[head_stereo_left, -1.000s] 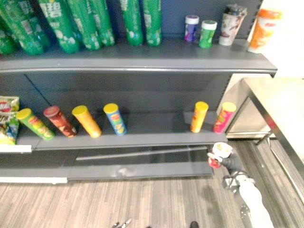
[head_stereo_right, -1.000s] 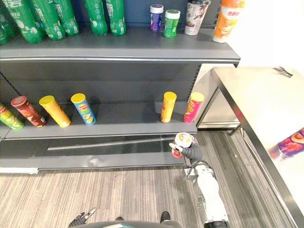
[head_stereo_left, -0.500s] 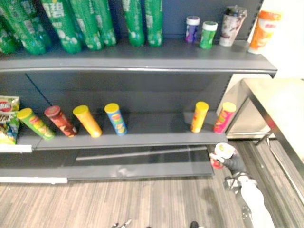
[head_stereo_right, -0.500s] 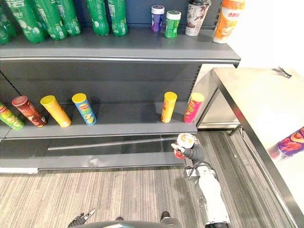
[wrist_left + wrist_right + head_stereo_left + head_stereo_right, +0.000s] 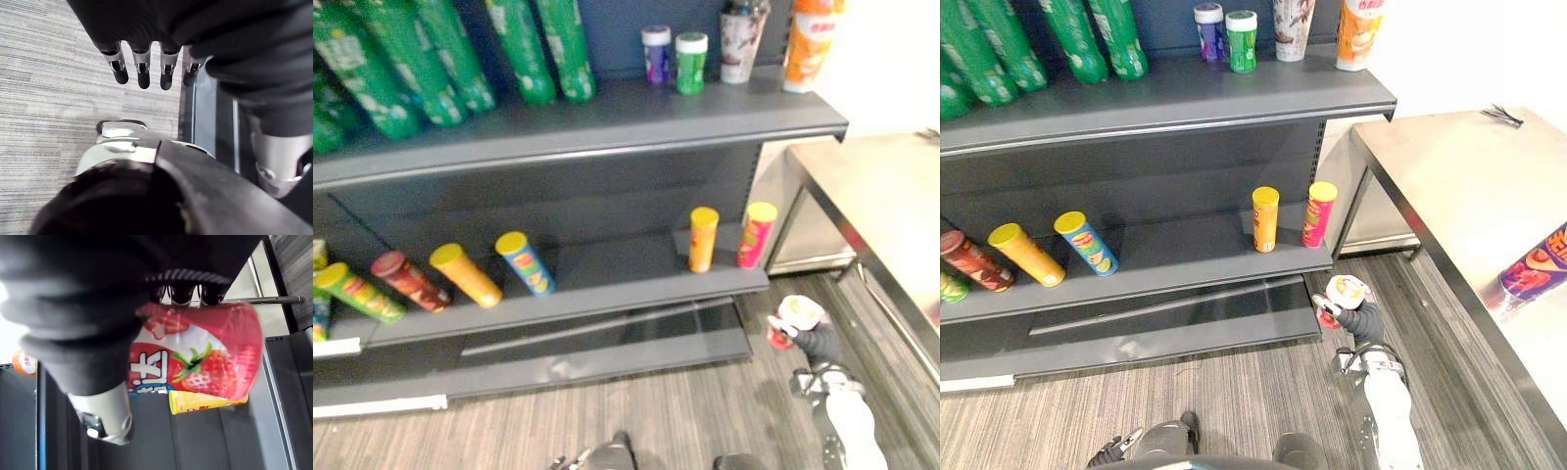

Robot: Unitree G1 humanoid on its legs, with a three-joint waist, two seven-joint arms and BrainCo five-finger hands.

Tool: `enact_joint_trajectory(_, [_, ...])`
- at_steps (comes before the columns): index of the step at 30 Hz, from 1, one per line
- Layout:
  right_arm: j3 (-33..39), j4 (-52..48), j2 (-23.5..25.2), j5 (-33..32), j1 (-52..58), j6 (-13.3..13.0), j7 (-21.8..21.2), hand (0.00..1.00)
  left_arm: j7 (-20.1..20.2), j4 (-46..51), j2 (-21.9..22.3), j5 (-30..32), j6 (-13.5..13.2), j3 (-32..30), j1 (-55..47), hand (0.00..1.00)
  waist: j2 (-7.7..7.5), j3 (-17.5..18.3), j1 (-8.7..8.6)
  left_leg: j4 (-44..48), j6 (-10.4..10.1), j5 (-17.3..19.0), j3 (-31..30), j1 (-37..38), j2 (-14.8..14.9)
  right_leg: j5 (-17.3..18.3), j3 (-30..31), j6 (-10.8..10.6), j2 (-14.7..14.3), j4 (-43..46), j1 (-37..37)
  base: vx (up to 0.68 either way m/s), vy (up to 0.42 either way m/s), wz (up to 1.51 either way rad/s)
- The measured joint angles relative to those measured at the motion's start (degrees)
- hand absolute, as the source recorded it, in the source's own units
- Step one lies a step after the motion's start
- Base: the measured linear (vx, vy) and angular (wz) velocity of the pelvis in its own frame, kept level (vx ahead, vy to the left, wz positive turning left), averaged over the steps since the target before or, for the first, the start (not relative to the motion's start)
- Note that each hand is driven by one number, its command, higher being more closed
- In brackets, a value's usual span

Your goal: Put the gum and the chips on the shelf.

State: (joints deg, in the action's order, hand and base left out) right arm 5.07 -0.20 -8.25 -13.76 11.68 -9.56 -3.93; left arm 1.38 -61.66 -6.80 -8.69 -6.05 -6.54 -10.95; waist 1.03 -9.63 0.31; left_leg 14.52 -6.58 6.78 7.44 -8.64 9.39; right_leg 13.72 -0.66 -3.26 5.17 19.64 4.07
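A red strawberry gum canister [image 5: 796,318] with a white lid is held upright in my right hand [image 5: 819,344], whose fingers curl round it [image 5: 195,357]. It hangs low over the floor, just past the right end of the lower shelf [image 5: 607,284]. A purple chips can [image 5: 1538,274] stands on the metal table [image 5: 1430,186] at the right. Down by my side, my left hand [image 5: 142,68] has straight fingers and holds nothing.
The lower shelf carries a yellow [image 5: 703,238] and a pink chips can [image 5: 756,234] near its right end, with several leaning cans further left. The upper shelf [image 5: 607,113] holds green bottles, two small gum canisters [image 5: 674,59] and cups.
The whole view has shifted as the camera moved. The right hand still holds the gum and now stands slightly further right of the shelf's end.
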Motion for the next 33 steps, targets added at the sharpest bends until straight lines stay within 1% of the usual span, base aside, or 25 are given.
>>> enact_joint_trajectory(1, [-0.54, 0.42, 0.14, 0.00, -0.05, 0.00, 0.01, 1.00, -0.05, 0.01, -0.04, 0.01, -0.03, 0.02, -0.34, 0.00, 0.04, 0.26, 0.06, 0.33, -0.01, -0.29, 0.24, 0.39, -0.39, 0.15, 0.96, -0.17, 0.13, -0.11, -0.23, 0.22, 0.291, -0.74])
enact_joint_trajectory(2, [-1.47, 0.73, 0.28, 0.01, 0.12, 0.01, -0.11, 1.00, -0.23, -0.02, -0.26, 0.02, -0.02, 0.07, -0.66, 0.00, -0.59, 0.46, 0.01, 0.88, 0.01, -0.26, 1.28, 0.96, -1.04, 0.28, 1.94, -0.59, 0.75, -0.79, -0.71, 0.20, 0.238, -0.55])
enact_joint_trajectory(4, [-1.97, 0.63, 0.34, 0.01, 0.66, 0.00, -0.17, 1.00, -0.64, -0.55, -0.71, 0.29, -0.04, 0.68, -0.42, 0.00, -1.40, 1.21, -0.26, 0.77, 1.22, 0.50, 3.08, 0.97, -2.39, -0.12, 2.91, -1.26, 2.36, -2.73, -0.93, 0.21, 0.236, -0.31])
enact_joint_trajectory(6, [-1.90, 0.68, 0.30, 0.08, 0.92, 0.03, -0.22, 1.00, -0.91, -1.21, -1.86, 1.15, -0.07, 2.23, 1.07, 0.00, -1.68, 1.71, -0.15, 0.90, 2.85, 1.67, 4.70, 0.79, -4.45, -1.70, 3.86, -3.91, 4.40, -5.85, -1.62, 0.22, 0.209, -0.16])
enact_joint_trajectory(9, [-2.33, 0.70, 0.36, 0.30, 0.92, 0.15, -0.25, 1.00, -1.03, -1.38, -1.72, 2.43, -0.07, 2.32, 1.21, 0.00, -1.46, 2.81, 0.14, 2.19, 5.10, 3.41, 7.19, 0.80, -5.84, -3.43, 4.71, -6.20, 6.36, -8.40, -2.36, 0.24, 0.167, -0.26])
enact_joint_trajectory(10, [-2.42, 0.70, 0.34, 0.33, 0.86, 0.15, -0.24, 1.00, -1.07, -1.37, -1.62, 2.54, -0.07, 2.33, 1.22, 0.00, -1.28, 3.00, 0.13, 2.32, 5.52, 3.73, 7.57, 0.85, -5.90, -4.05, 4.94, -6.16, 6.45, -8.43, -2.22, 0.23, 0.134, -0.31])
enact_joint_trajectory(11, [-2.76, 0.71, 0.34, 0.33, 0.75, 0.18, -0.23, 1.00, -1.10, -1.33, -1.46, 2.62, -0.08, 2.33, 1.22, 0.00, -1.01, 3.17, 0.17, 2.38, 5.69, 4.09, 7.87, 1.13, -5.86, -4.84, 5.39, -5.47, 6.27, -7.66, -1.72, 0.21, 0.124, -0.37])
enact_joint_trajectory(12, [-3.81, 0.72, 0.36, 0.40, 0.49, 0.18, -0.26, 1.00, -1.14, -1.36, -1.39, 2.63, -0.08, 2.33, 1.21, 0.00, -0.85, 3.29, 0.33, 1.33, 5.76, 4.80, 8.61, 2.32, -5.62, -5.59, 6.05, -4.54, 5.59, -2.42, 0.99, 0.21, 0.153, -0.40])
enact_joint_trajectory(14, [-4.86, 0.77, 0.41, 0.47, 0.19, 0.18, -0.27, 1.00, -1.15, -1.44, -1.66, 2.63, -0.11, 2.53, 1.23, 0.00, -1.14, 3.19, 0.33, 0.25, 6.15, 5.20, 9.54, 3.94, -5.51, -6.56, 5.78, -3.69, 5.23, 6.03, 5.02, 0.14, 0.122, -0.30])
enact_joint_trajectory(15, [-5.80, 0.81, 0.45, 1.06, -0.05, 0.19, -0.25, 1.00, -1.19, -1.65, -1.97, 2.62, -0.10, 3.42, 1.21, 0.00, -1.28, 3.04, -0.04, -0.75, 6.44, 5.36, 9.66, 6.02, -5.61, -9.38, 4.34, -2.84, 5.38, 13.62, 7.91, 0.13, 0.111, -0.13])
enact_joint_trajectory(16, [-6.26, 0.85, 0.46, 1.91, -0.26, 0.19, -0.26, 1.00, -1.26, -1.58, -2.05, 2.62, -0.10, 4.18, 1.20, 0.00, -1.18, 2.71, -0.05, -1.48, 6.87, 5.58, 9.55, 7.95, -5.40, -11.08, 3.00, -2.83, 5.92, 17.52, 9.15, 0.13, 0.100, -0.03])
enact_joint_trajectory(17, [-6.74, 0.94, 0.51, 2.37, -0.48, 0.19, -0.25, 1.00, -1.25, -1.59, -2.17, 2.62, -0.10, 4.47, 1.18, 0.00, -0.93, 2.37, -0.07, -1.93, 7.17, 5.77, 9.58, 9.21, -5.36, -11.54, 1.93, -2.86, 6.45, 19.72, 9.54, 0.12, 0.079, 0.06])
enact_joint_trajectory(18, [-8.05, 1.16, 0.50, 2.53, -0.76, 0.19, -0.26, 1.00, -1.25, -1.62, -2.15, 2.62, -0.07, 4.49, 1.15, 0.00, -1.23, 2.19, -0.06, -2.62, 7.34, 5.91, 9.49, 11.17, -5.38, -8.61, -1.27, -1.02, 7.83, 21.77, 9.76, 0.11, 0.043, 0.12])
enact_joint_trajectory(19, [-9.37, 1.17, 0.52, 2.52, -1.50, 0.19, -0.31, 1.00, -1.26, -1.58, -2.23, 2.60, -0.18, 4.38, 1.28, 0.00, -1.73, 2.25, 0.07, -3.32, 7.25, 6.00, 9.35, 12.30, -5.25, -6.65, -4.93, -0.49, 8.69, 19.87, 9.83, 0.10, 0.029, 0.13])
enact_joint_trajectory(20, [-9.96, 1.22, 0.52, 2.52, -2.15, 0.17, -0.34, 1.00, -1.26, -1.62, -2.28, 2.58, -0.16, 4.21, 1.42, 0.00, -1.86, 2.20, 0.14, -3.42, 7.24, 6.03, 9.36, 12.63, -4.99, -6.45, -6.11, -0.45, 8.70, 17.89, 9.79, 0.11, -0.031, 0.08])
enact_joint_trajectory(21, [-10.77, 1.74, 0.54, 2.51, -3.80, 0.18, -0.43, 1.00, -1.26, -1.65, -2.28, 2.52, -0.12, 3.90, 1.60, 0.00, -1.96, 2.13, 0.42, -3.19, 7.19, 6.00, 9.38, 12.77, -4.42, -6.57, -7.49, -0.65, 8.16, 11.44, 9.62, 0.08, -0.058, 0.05])
enact_joint_trajectory(22, [-10.74, 1.87, 0.53, 2.50, -4.38, 0.18, -0.39, 1.00, -1.25, -1.62, -2.26, 2.51, -0.12, 3.91, 1.67, 0.00, -1.97, 2.12, 0.68, -2.98, 7.14, 6.02, 9.37, 12.68, -4.22, -6.92, -7.50, -1.15, 7.90, 8.03, 9.46, 0.10, -0.103, 0.06])
enact_joint_trajectory(23, [-10.62, 2.09, 0.47, 2.50, -5.31, 0.17, -0.34, 1.00, -1.26, -1.58, -2.25, 2.50, -0.15, 3.90, 1.69, 0.00, -2.17, 2.01, 1.24, -2.18, 6.49, 6.38, 9.20, 12.52, -3.94, -7.97, -6.79, -2.42, 7.77, 1.87, 8.91, 0.08, -0.140, 0.09])
enact_joint_trajectory(24, [-10.67, 2.40, 0.52, 2.50, -5.87, 0.17, -0.37, 1.00, -1.28, -1.64, -2.44, 2.50, -0.12, 3.85, 1.56, 0.00, -2.91, 1.71, 1.60, -1.38, 5.46, 7.03, 8.88, 12.67, -4.01, -9.14, -5.22, -3.63, 7.96, -2.45, 8.11, 0.08, -0.175, 0.14])
enact_joint_trajectory(25, [-10.68, 2.41, 0.53, 2.50, -5.91, 0.17, -0.37, 1.00, -1.31, -1.67, -2.64, 2.54, -0.11, 3.79, 1.54, 0.00, -3.38, 1.58, 1.68, -0.99, 4.74, 7.50, 8.34, 12.63, -4.11, -10.04, -4.57, -3.59, 8.08, -4.00, 7.38, 0.06, -0.254, 0.28])
enact_joint_trajectory(26, [-10.81, 2.43, 0.58, 2.50, -5.75, 0.19, -0.36, 1.00, -1.32, -1.67, -3.23, 2.55, -0.11, 3.80, 1.55, 0.00, -4.52, 1.33, 1.61, -0.21, 3.58, 8.31, 7.29, 12.39, -4.53, -10.67, -3.98, -3.77, 8.29, -5.47, 6.07, 0.06, -0.306, 0.49])
enact_joint_trajectory(27, [-10.75, 2.86, -0.22, 2.49, -5.62, 0.39, -0.35, 1.00, -1.52, -2.40, -3.34, 2.56, 0.08, 3.41, 1.66, 0.00, -4.37, 1.46, 1.55, 0.85, 2.09, 9.15, 5.43, 12.29, -3.31, -12.07, -5.32, -5.35, 7.81, -5.42, 5.04, 0.07, -0.305, 0.54])
enact_joint_trajectory(29, [-10.71, 2.84, -0.75, 2.46, -5.62, 0.52, -0.36, 1.00, -1.52, -2.28, -2.07, 2.50, -0.01, 2.48, 1.60, 0.00, -2.52, 2.11, 1.49, 0.35, 0.73, 8.71, 4.14, 11.45, -0.94, -11.99, -7.20, -4.80, 5.52, -7.39, 4.31, 0.10, -0.274, 0.33])
enact_joint_trajectory(30, [-10.73, 2.84, -0.99, 2.38, -5.72, 0.53, -0.37, 1.00, -1.52, -2.33, -1.05, 2.20, 0.01, 1.60, 1.43, 0.00, -0.91, 2.45, 1.72, -1.29, -0.53, 7.68, 3.69, 11.27, 0.83, -12.55, -8.51, -3.92, 3.52, -9.61, 3.62, 0.11, -0.244, 0.18])
enact_joint_trajectory(33, [-12.25, 2.86, -1.07, 2.04, -5.71, 0.60, -0.46, 1.00, -1.52, -2.33, 0.00, 2.05, 0.02, -0.12, 1.06, 0.00, 0.28, 2.71, 1.68, -5.07, -2.34, 5.10, 2.58, 12.44, 3.35, -13.79, -10.54, -2.38, 0.41, -13.12, 1.65, 0.13, -0.201, 0.18])
